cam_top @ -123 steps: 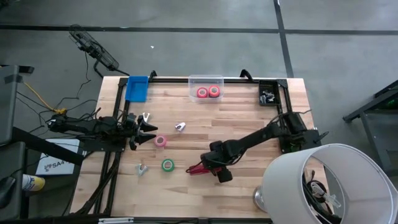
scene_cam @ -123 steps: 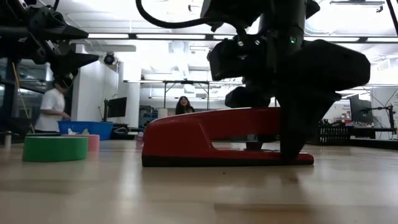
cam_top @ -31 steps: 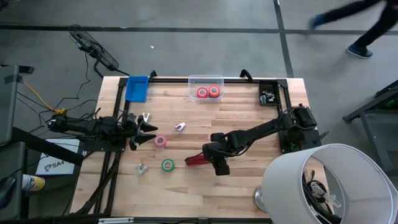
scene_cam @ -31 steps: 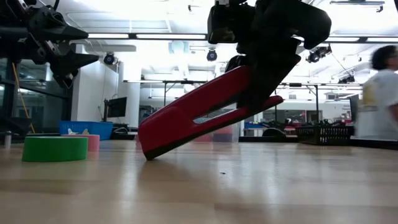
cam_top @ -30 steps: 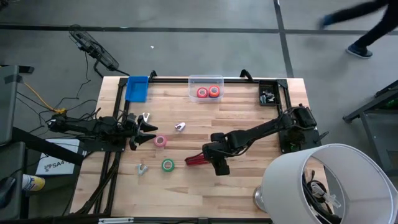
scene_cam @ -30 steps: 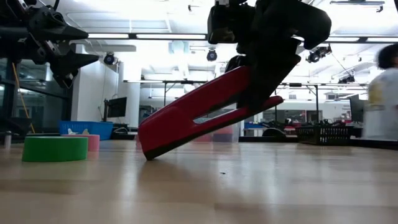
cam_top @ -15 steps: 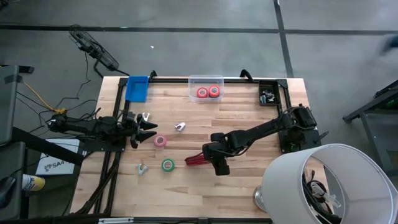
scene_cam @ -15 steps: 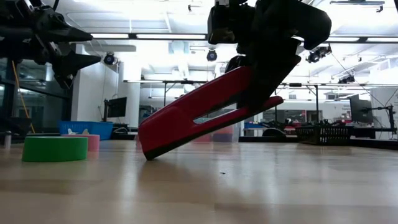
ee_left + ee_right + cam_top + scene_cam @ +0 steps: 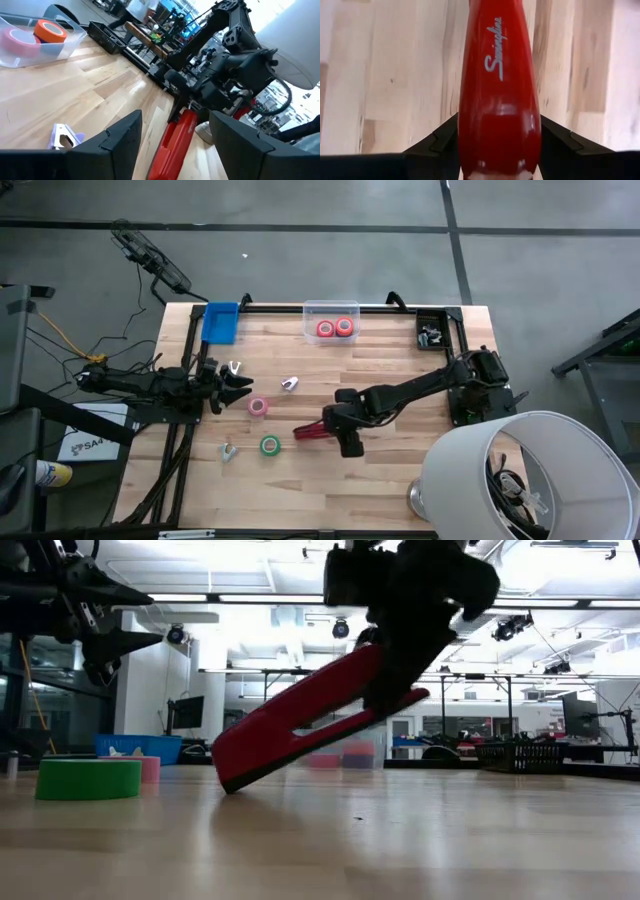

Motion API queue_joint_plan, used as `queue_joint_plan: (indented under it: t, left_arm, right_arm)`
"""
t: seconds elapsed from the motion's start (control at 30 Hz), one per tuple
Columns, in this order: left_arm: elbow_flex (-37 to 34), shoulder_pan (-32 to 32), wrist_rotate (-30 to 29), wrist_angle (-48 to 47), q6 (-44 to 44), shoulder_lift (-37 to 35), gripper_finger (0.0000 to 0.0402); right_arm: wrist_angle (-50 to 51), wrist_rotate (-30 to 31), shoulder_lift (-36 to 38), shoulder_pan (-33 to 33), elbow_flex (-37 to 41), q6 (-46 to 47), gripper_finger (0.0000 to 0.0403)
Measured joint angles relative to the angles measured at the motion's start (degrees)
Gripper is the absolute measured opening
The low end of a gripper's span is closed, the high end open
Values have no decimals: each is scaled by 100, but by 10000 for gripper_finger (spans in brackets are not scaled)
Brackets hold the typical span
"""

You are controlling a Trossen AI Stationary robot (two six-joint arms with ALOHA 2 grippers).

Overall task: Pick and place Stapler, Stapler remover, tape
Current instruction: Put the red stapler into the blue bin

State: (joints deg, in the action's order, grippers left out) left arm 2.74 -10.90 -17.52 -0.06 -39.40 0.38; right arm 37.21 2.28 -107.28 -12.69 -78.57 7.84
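Note:
The red stapler (image 9: 308,431) sits in my shut right gripper (image 9: 336,427) near the table's middle. It is tilted in the low view (image 9: 300,725). My left gripper (image 9: 241,389) hovers open near the left edge, beside the pink tape roll (image 9: 258,407), touching nothing. The green tape roll (image 9: 269,445) lies flat nearer the front. Two more rolls (image 9: 335,328) lie in a clear tray at the far edge. Silvery claw-shaped pieces (image 9: 290,384) lie on the wood. My right gripper pinches the stapler's raised end (image 9: 499,125) between its two fingers (image 9: 437,142), one on each long side. The fingers come from above, slanting, and lie across the stapler. The stapler slopes down toward the table's left; its low end (image 9: 228,780) is at the table surface.
A blue bin (image 9: 220,322) stands at the far left corner, and a black bin (image 9: 432,332) holding small metal pieces at the far right. A white lampshade (image 9: 520,475) overhangs the near right corner. Bare wood lies in front of the stapler.
My right gripper has carried the stapler a little toward the table's left and far edge. The raised end has gone up, so the stapler now slopes instead of lying flat, while its low end has stayed down by the table.

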Motion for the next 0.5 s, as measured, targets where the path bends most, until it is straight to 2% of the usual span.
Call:
queue_joint_plan:
  t: [0.2, 0.5]
  left_arm:
    - [0, 0, -4, -2, 7, 0, 229]
    - [0, 0, -5, -6, 4, 1, 229]
  right_arm:
    - [39, 46, 3, 69, -318, -184, 182]
    - [224, -207, -38, 205, -319, -247, 182]
